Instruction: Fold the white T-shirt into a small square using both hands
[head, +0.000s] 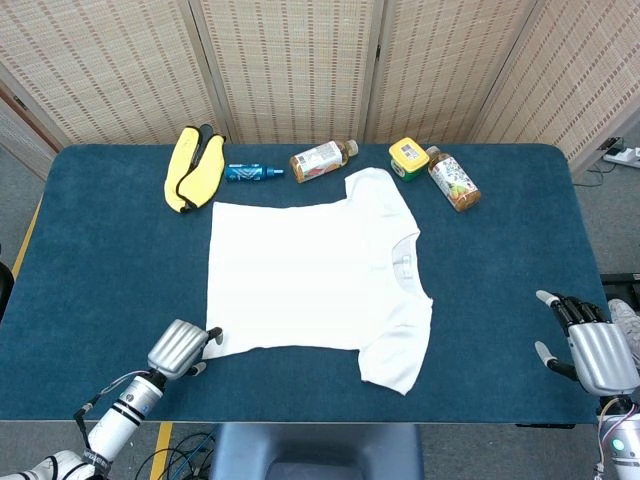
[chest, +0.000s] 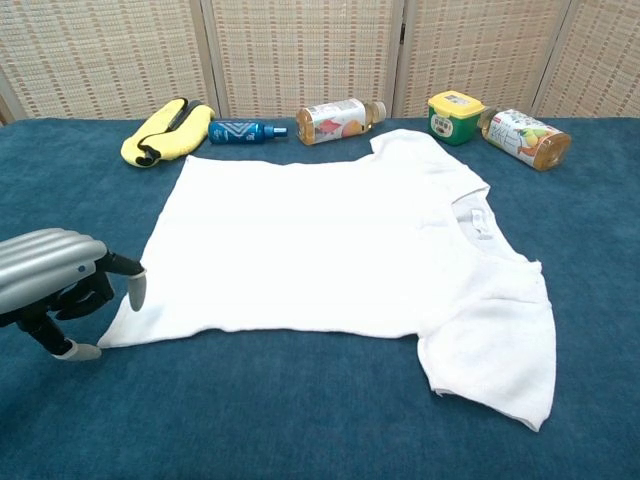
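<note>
The white T-shirt (head: 315, 275) (chest: 330, 250) lies flat on the blue table, collar to the right, hem to the left. My left hand (head: 180, 348) (chest: 62, 285) hovers at the shirt's near-left hem corner, fingers apart over the cloth edge, holding nothing. Far off at the table's right front edge is my right hand (head: 595, 350), fingers spread and empty; the chest view does not show it.
Along the far edge lie a yellow pouch (head: 192, 167), a small blue bottle (head: 253, 172), a drink bottle (head: 323, 159), a yellow-lidded green jar (head: 408, 156) and another bottle (head: 453, 178). The blue table (head: 100, 260) ends close behind my hands.
</note>
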